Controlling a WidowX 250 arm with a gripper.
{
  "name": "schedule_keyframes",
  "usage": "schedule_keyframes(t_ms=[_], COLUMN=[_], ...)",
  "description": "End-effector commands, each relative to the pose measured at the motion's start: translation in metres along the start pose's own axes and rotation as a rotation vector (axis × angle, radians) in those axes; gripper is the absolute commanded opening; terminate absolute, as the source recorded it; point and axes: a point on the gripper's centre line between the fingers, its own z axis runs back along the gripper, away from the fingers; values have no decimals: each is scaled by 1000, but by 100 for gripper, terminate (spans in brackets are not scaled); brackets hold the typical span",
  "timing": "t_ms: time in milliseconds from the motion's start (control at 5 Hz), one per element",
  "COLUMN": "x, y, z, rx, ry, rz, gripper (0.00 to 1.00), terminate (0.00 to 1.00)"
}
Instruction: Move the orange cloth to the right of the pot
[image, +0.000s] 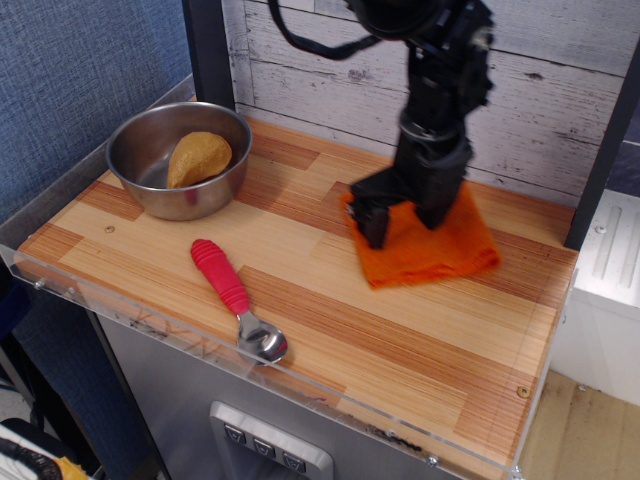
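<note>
The orange cloth (432, 252) lies on the wooden tabletop, right of the middle and near the back wall, slightly blurred by motion. My gripper (403, 216) stands on its left part, pointing down, with its black fingers (369, 224) pressing on top of the cloth. It is open on the cloth. The pot (192, 203), a shiny steel bowl, sits at the back left corner with a tan lumpy object (198, 157) inside. The cloth is well to the right of the pot, with bare wood between them.
A red-handled metal spoon (225, 281) lies near the front edge, left of the middle. A clear rim (300, 385) runs along the front edge. A white plank wall (300, 90) and a black post (208, 50) stand behind.
</note>
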Motion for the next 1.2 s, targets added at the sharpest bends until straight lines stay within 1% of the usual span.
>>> schedule_keyframes(t_ms=[0, 200, 400, 600, 800, 1000], x=[-50, -54, -50, -47, -46, -47], y=[-27, -41, -51, -48, -41, -39], z=[16, 12, 11, 16, 25, 34], rx=[8, -2, -17, -4, 32, 46], ry=[73, 64, 72, 72, 74, 57], rz=[112, 137, 135, 124, 118, 119], gripper=[100, 100, 100, 100, 100, 100], terminate=[0, 0, 0, 0, 0, 0])
